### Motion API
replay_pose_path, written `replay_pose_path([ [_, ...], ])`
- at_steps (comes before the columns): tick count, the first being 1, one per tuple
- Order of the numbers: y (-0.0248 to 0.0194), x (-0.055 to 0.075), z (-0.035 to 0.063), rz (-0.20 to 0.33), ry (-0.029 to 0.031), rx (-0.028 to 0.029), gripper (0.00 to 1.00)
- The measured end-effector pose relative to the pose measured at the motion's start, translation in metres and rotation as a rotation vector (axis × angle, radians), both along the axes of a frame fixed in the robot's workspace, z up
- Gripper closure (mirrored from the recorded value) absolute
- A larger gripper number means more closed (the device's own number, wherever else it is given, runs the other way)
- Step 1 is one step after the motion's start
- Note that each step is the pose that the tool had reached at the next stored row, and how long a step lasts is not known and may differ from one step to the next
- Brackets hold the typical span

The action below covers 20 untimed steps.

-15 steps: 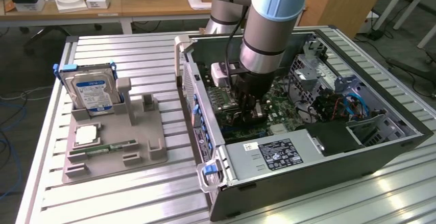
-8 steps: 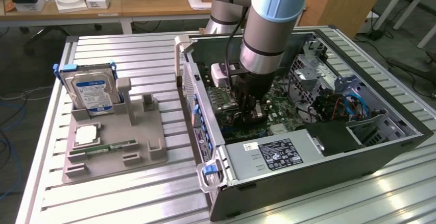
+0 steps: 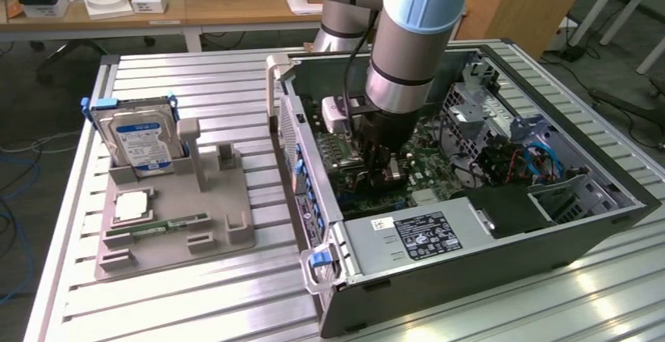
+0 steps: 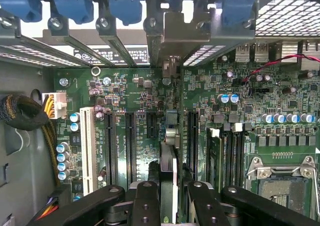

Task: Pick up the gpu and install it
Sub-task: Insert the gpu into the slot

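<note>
I have the arm reaching straight down into the open computer case (image 3: 582,202), wrist vertical, with the gripper (image 3: 381,172) low over the motherboard (image 3: 437,172). Room is tight: the case's rear wall with its blue slot latches (image 4: 125,3) stands close on 1 side, and the power supply (image 3: 416,237) sits near on the exterior view's lower side. In the wrist view the fingers (image 4: 145,201) are partly closed, clamped on the gpu (image 4: 168,178), which stands on edge over the motherboard's expansion slots (image 4: 131,138), its metal bracket (image 4: 172,36) up against the rear wall. Outside the case, the grey holder tray (image 3: 177,225) carries the hard drive (image 3: 140,135) upright and a RAM stick (image 3: 171,223) lying flat.
</note>
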State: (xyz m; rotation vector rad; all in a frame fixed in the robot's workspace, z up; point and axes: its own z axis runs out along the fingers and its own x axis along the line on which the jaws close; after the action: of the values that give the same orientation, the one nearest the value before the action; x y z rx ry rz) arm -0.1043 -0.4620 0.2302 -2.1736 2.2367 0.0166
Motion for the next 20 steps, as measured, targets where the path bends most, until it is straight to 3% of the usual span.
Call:
replay_pose_path([
  [2,0.0003,-0.001,-0.0008,-0.001,0.0000,0.0027,0.73],
  [7,0.0000,0.000,0.0078,0.000,0.0002,0.0007,0.67],
  [15,0.0000,0.000,0.0283,0.000,0.0001,0.0005,0.67],
  [20,0.0000,0.000,0.0474,0.000,0.0000,0.0006,0.67],
])
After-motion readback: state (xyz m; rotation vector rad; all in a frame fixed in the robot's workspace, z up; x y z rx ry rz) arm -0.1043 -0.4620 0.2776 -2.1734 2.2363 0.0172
